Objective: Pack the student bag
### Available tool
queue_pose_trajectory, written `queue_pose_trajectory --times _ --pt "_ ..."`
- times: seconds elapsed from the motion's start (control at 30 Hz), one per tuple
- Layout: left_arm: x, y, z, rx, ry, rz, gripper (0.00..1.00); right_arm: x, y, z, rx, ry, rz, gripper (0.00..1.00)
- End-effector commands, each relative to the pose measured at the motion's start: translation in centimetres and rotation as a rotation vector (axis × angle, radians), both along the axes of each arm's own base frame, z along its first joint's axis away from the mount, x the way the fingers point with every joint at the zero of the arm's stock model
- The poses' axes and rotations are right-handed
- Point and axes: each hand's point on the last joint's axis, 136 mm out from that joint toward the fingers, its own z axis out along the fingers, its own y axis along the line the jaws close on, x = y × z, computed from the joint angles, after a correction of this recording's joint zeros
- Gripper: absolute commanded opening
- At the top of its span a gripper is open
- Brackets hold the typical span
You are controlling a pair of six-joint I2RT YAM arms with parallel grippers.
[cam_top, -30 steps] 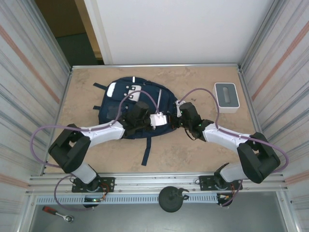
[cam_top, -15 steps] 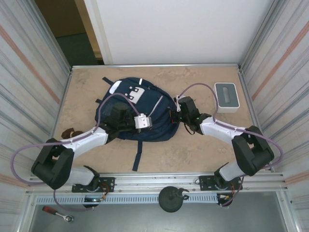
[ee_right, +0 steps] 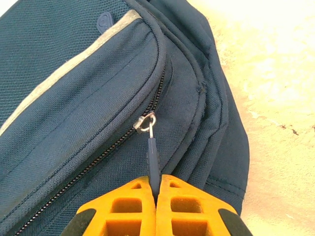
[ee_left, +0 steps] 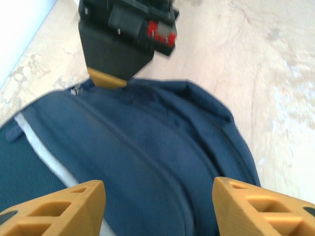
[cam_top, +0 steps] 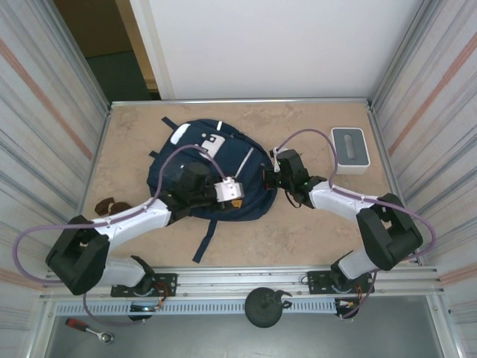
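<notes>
The student bag (cam_top: 195,158), a navy backpack with white patches and a pale stripe, lies flat on the table's middle left. My left gripper (cam_top: 246,195) hovers over the bag's right half, open, its yellow fingers (ee_left: 59,206) wide apart above the blue fabric (ee_left: 147,147) with nothing between them. My right gripper (cam_top: 270,179) is at the bag's right edge, shut on the dark zipper pull (ee_right: 153,155), which hangs from the metal slider (ee_right: 145,121). The right gripper's yellow tip (ee_left: 108,79) shows ahead in the left wrist view.
A small white-grey box (cam_top: 348,149) stands at the back right. A small brown object (cam_top: 108,205) lies near the left wall. A dark strap (cam_top: 206,237) trails from the bag toward the near edge. Ribbed walls close in both sides.
My left gripper has opened and moved slightly left over the bag. The bag has shifted left and turned on the table. My right gripper stays shut on the zipper pull.
</notes>
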Motion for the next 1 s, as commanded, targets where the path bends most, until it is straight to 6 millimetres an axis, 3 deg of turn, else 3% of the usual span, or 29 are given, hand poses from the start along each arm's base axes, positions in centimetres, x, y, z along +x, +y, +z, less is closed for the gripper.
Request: queue_pose_trajectory --times 0.0,0.23,0.4,0.47,0.53,0.57,0.67,0.8,0.97 --pt "2.9 -0.9 1.5 -0.011 -0.030 0.218 0.61 0.1 -0.5 1.3 0.017 -0.047 -0.034 0.00" --pt "5.9 -2.5 -0.5 0.047 -0.048 0.372 0.62 -0.2 -0.1 1.1 0.028 -0.044 -0.025 0.00" --pt "6.8 -3.1 -1.8 0.078 -0.061 0.376 0.38 -0.3 -0.3 0.7 0.027 -0.039 -0.029 0.00" --pt "6.9 -3.0 -2.0 0.084 -0.065 0.374 0.22 -0.3 -0.6 0.5 0.021 -0.038 -0.041 0.00" --pt "6.5 -2.8 -1.9 0.079 -0.071 0.349 0.04 -0.1 -1.3 0.3 0.005 -0.036 -0.063 0.00" --pt "6.2 -2.7 -1.6 0.065 -0.079 0.319 0.00 0.1 -1.8 0.1 -0.010 -0.033 -0.080 0.00" --pt "4.4 -2.2 -0.4 -0.004 -0.103 0.187 0.00 0.6 -3.3 -0.3 -0.046 -0.009 -0.146 0.00" --pt "2.4 -0.1 2.1 -0.160 -0.066 0.031 0.00 0.8 -4.8 -0.6 -0.065 0.001 -0.214 0.00" --pt "0.1 1.7 3.7 -0.248 -0.027 -0.164 0.00 1.2 -5.2 0.3 -0.059 -0.020 -0.226 0.00"
